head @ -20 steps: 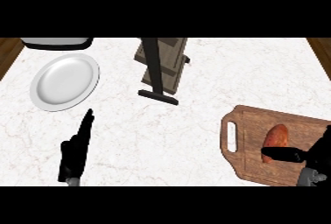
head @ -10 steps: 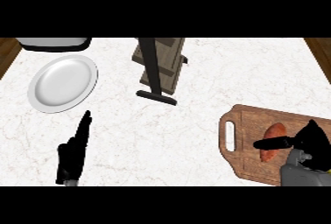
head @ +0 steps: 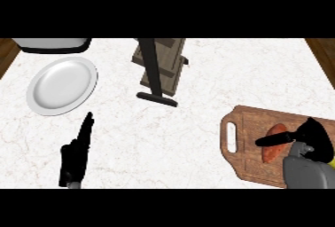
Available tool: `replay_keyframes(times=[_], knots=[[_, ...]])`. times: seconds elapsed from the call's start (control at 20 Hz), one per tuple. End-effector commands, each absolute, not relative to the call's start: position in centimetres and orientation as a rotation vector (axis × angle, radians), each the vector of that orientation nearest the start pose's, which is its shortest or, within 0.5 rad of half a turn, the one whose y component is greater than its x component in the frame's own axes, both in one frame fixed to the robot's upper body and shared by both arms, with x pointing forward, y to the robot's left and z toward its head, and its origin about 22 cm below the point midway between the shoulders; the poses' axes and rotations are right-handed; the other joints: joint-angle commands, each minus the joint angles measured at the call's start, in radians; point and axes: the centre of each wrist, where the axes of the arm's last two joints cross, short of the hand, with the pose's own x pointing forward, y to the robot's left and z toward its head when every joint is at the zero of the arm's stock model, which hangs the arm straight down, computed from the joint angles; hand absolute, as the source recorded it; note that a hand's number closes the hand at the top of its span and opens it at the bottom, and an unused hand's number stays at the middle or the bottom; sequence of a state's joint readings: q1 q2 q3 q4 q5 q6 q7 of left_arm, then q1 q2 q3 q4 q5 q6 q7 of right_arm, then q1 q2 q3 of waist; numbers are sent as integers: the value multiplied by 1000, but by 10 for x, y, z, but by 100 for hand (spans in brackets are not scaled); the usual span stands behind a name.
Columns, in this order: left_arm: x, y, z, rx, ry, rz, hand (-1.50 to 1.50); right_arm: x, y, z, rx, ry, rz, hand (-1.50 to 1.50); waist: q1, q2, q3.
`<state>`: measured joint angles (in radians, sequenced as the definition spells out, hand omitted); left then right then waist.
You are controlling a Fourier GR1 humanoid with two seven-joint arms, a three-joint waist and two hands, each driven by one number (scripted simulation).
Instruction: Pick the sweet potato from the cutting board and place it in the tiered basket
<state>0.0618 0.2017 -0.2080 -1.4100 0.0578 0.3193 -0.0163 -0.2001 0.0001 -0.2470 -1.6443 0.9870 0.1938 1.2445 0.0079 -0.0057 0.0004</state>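
The orange sweet potato (head: 270,154) lies on the brown wooden cutting board (head: 245,133) at the near right. Its middle is hidden under the black right hand (head: 313,133), and I cannot tell whether that hand grips it. The black left hand (head: 75,153) rests near left, fingers straight and together.

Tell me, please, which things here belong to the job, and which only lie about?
For the job: sweet potato, cutting board, tiered basket, right hand.

Lying about: white plate, pale object at the far left edge, resting left hand.
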Motion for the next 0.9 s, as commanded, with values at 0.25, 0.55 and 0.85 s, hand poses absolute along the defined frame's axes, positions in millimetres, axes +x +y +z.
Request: replay_keyframes(times=[0.25,0.55,0.85], knots=[[206,250,-50,251,-1307,-15,0,291,-275,63,-890,-82,-19,-150,-1,4,-1],[218,238,-53,259,-1301,-23,0,276,-274,47,-854,-78,6,-150,-18,3,-1],[205,258,-63,265,-1301,-20,0,292,-271,31,-878,-86,0,150,1,8,-1]])
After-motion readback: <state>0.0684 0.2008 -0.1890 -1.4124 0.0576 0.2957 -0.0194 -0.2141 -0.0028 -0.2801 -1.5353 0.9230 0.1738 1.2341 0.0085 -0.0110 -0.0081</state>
